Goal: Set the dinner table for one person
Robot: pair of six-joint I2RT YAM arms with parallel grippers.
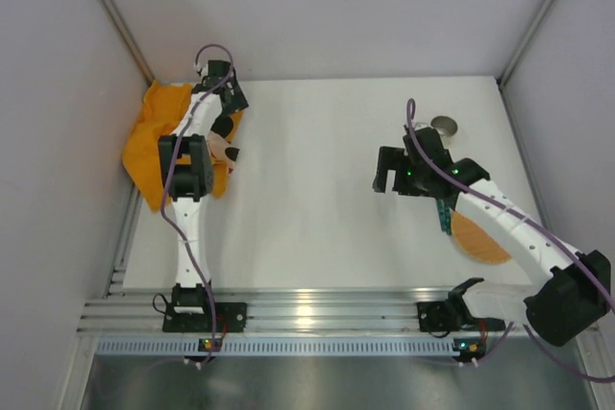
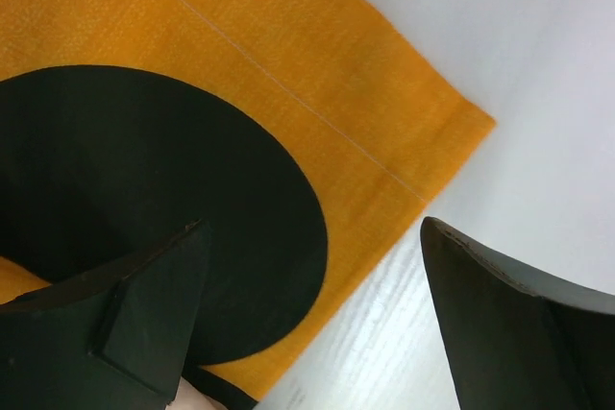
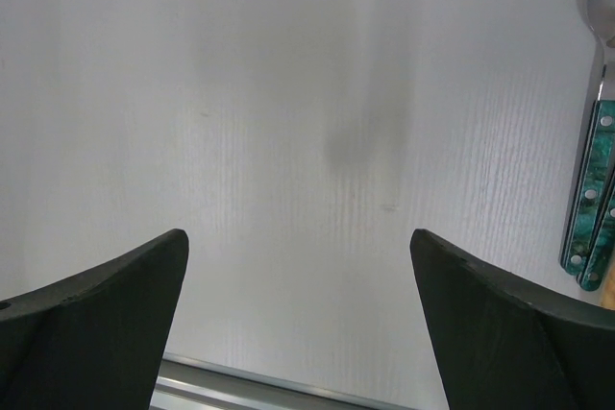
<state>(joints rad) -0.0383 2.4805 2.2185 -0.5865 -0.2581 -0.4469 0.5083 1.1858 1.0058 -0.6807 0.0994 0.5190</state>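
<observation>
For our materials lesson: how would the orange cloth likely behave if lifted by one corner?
Probably floppy: the orange cloth lies rumpled in the top view, so it should drape, not hold shape. Likely light: its hemmed corner looks thin and lies flat on the table. Pushed, it would probably bunch rather than slide whole.

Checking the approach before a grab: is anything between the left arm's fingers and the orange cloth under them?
Yes, a black-and-pink item is in the way. In the left wrist view the left gripper is open directly over the orange cloth at its corner edge. Part of the black-and-pink item, the cloth and the bare white table show between its fingers.
</observation>
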